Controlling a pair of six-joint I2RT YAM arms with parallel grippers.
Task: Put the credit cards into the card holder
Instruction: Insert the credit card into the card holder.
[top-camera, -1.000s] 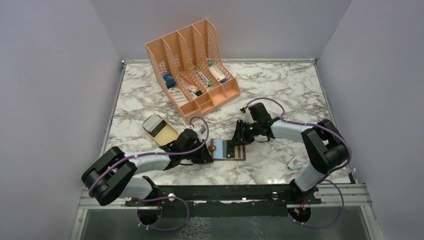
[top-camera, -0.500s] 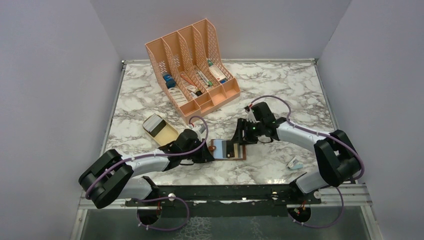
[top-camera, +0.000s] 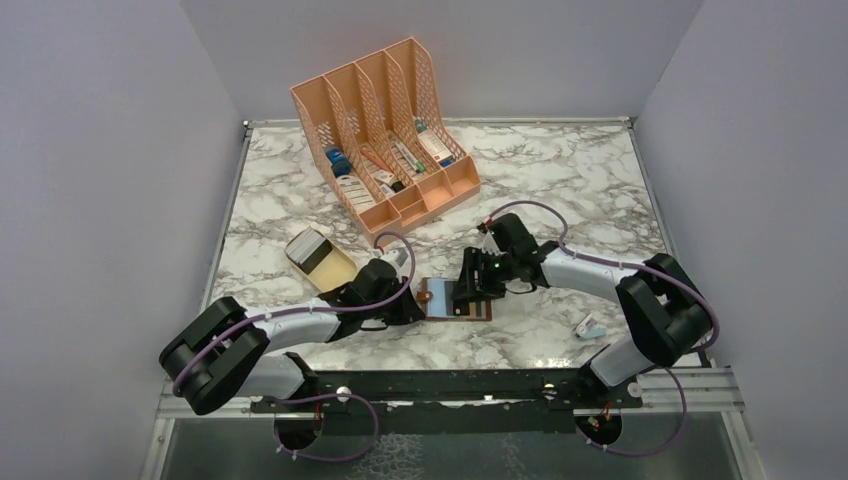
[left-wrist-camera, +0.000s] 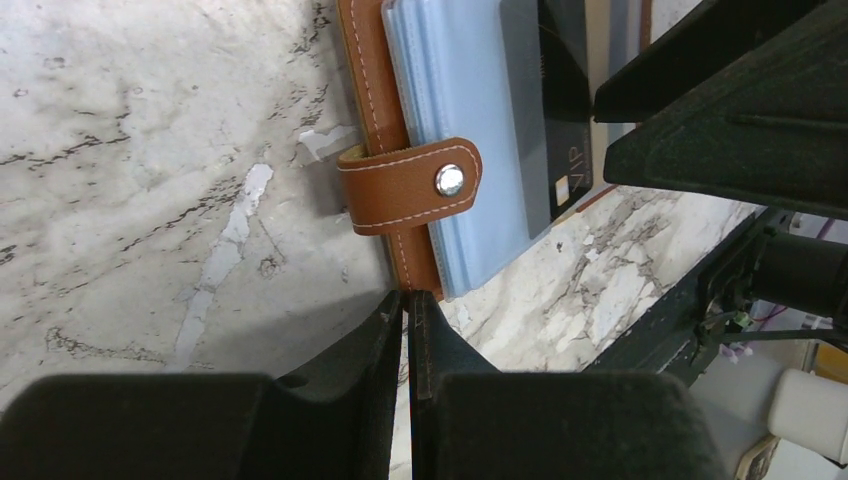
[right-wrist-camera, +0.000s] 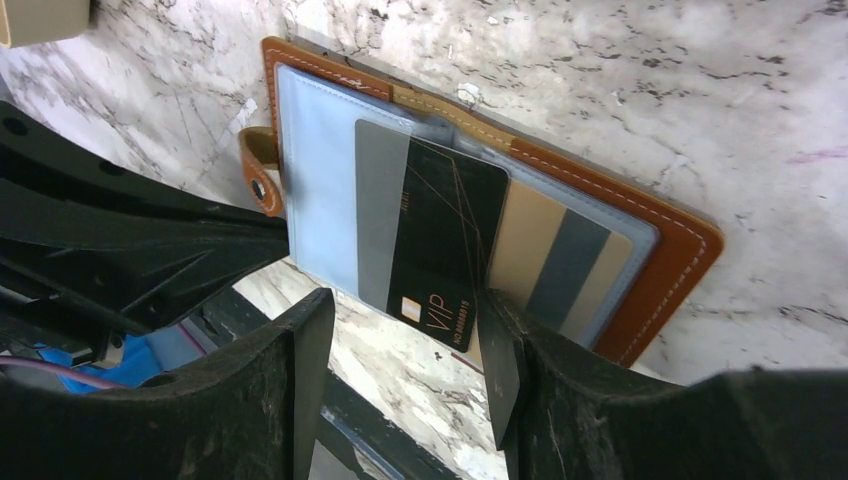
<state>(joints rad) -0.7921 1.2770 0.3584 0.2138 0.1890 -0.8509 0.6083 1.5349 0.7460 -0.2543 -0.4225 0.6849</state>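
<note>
The brown card holder (right-wrist-camera: 660, 250) lies open on the marble, its snap tab (left-wrist-camera: 410, 185) and pale blue sleeves (left-wrist-camera: 460, 150) showing. A black VIP card (right-wrist-camera: 445, 250) sits partly in a middle sleeve, its lower end sticking out. A tan card with a grey stripe (right-wrist-camera: 550, 260) sits in the right sleeve. My right gripper (right-wrist-camera: 405, 350) is open just above the holder, the black card's free end between its fingers; the right finger (right-wrist-camera: 500, 350) is at the card's edge. My left gripper (left-wrist-camera: 408, 295) is shut, its tips against the holder's near corner. In the top view the holder (top-camera: 436, 300) lies between both grippers.
A large peach slotted organizer (top-camera: 385, 130) with small items stands at the back. A small tan open box (top-camera: 318, 258) lies behind the left arm. A small white and blue object (top-camera: 588, 326) lies near the right arm's base. A black rail (top-camera: 450, 385) runs along the near edge.
My right gripper has moved slightly toward the near edge, staying at the holder. The left gripper and the holder have stayed put.
</note>
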